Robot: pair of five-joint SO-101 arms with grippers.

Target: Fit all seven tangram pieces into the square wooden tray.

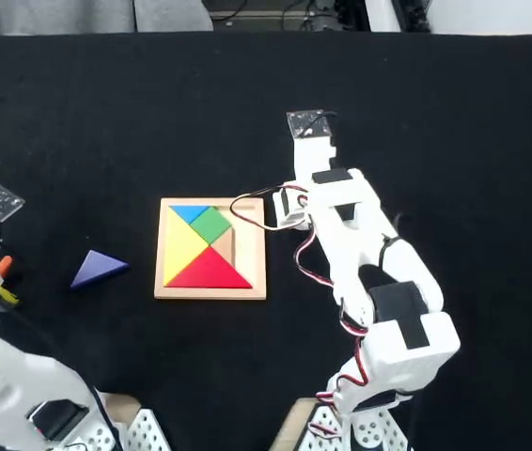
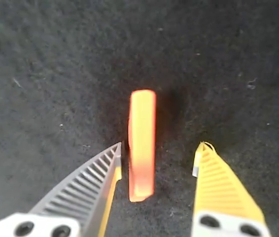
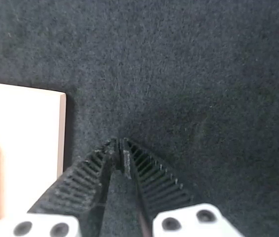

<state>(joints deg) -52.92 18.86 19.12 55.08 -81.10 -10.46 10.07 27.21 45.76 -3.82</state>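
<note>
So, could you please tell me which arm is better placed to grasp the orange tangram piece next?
Left. The left end effector, open, straddles the thin orange tangram piece; the right end effector is shut, beside the square wooden tray.

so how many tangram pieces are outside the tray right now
2. A purple triangle lies on the table beside the wooden tray; an orange piece stands on edge between the left gripper's fingers. Others may be hidden.
</note>
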